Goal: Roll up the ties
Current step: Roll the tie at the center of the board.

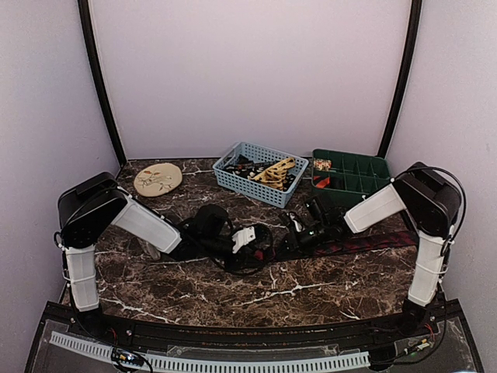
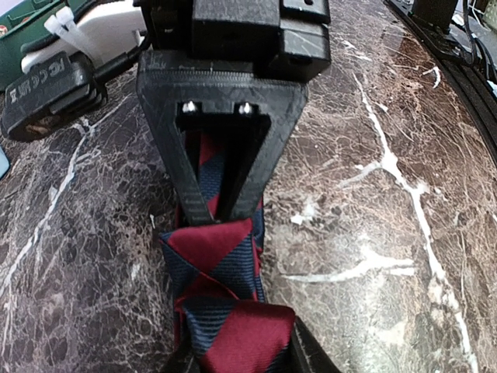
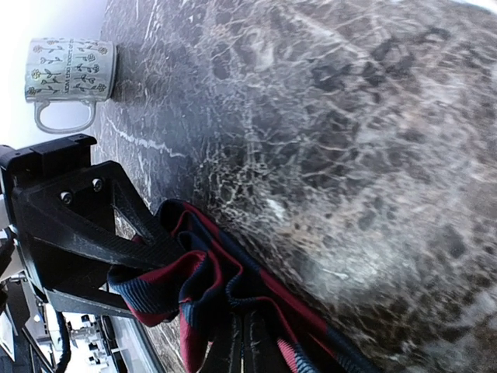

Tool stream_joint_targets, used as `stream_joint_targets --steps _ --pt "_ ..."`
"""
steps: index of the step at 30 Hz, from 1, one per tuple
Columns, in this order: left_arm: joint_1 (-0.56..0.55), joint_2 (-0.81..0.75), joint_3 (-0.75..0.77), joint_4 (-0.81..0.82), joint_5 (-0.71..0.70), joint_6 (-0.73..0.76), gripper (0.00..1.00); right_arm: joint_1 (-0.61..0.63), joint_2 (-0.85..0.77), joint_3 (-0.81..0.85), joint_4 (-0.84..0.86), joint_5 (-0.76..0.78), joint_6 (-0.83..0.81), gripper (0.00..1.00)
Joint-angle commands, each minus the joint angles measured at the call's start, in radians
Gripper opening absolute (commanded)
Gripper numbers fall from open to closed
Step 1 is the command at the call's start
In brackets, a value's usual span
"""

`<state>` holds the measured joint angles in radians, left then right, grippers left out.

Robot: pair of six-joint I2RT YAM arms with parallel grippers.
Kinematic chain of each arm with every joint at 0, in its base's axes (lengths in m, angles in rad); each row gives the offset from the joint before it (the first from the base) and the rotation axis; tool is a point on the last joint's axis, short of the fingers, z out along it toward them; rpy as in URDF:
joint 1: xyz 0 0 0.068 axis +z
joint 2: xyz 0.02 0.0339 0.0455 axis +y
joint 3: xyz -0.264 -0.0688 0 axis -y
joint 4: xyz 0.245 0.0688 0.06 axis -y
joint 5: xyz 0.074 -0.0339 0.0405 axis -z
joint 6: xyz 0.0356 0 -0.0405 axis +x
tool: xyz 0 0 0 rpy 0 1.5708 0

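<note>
Marble table (image 1: 311, 291), basket (image 1: 247, 186) and tray (image 1: 351, 156) behind; only the right arm's jaws clamp the striped tie (image 1: 377, 242).

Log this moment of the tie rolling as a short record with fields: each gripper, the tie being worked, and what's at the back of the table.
left gripper: fingers flank a folded bunch of the striped tie; grip unclear
right gripper: shut, fingertips pinching the striped tie
striped tie: navy and red, bunched between the grippers, rest trailing right along the table
blue basket: back centre, holds a tan-gold tie and darker ones
green tray: back right, beside the basket
</note>
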<state>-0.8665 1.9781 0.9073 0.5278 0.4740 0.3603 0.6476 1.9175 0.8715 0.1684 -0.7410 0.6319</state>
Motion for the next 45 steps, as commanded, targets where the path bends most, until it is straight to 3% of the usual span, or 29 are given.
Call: stream_joint_targets --steps 1,15,21,31,36,45 --pt "0.006 -0.033 0.036 -0.049 0.007 0.006 0.32 0.023 0.034 0.019 0.032 -0.004 0.020 0.02" --pt "0.007 -0.060 -0.008 -0.113 -0.025 0.065 0.31 -0.080 -0.100 -0.014 -0.159 0.061 -0.107 0.17" --pt "0.012 -0.066 0.000 -0.145 -0.025 0.087 0.31 -0.059 -0.119 0.000 -0.063 -0.032 -0.027 0.25" --pt "0.012 -0.053 0.010 -0.139 -0.017 0.079 0.31 -0.018 -0.014 0.075 -0.095 -0.039 -0.031 0.27" --pt "0.012 -0.052 0.008 -0.134 -0.014 0.078 0.31 0.001 0.013 0.087 -0.093 -0.034 -0.030 0.25" --pt "0.012 -0.057 0.019 -0.140 -0.025 0.081 0.31 0.017 -0.013 0.090 -0.069 -0.027 -0.007 0.00"
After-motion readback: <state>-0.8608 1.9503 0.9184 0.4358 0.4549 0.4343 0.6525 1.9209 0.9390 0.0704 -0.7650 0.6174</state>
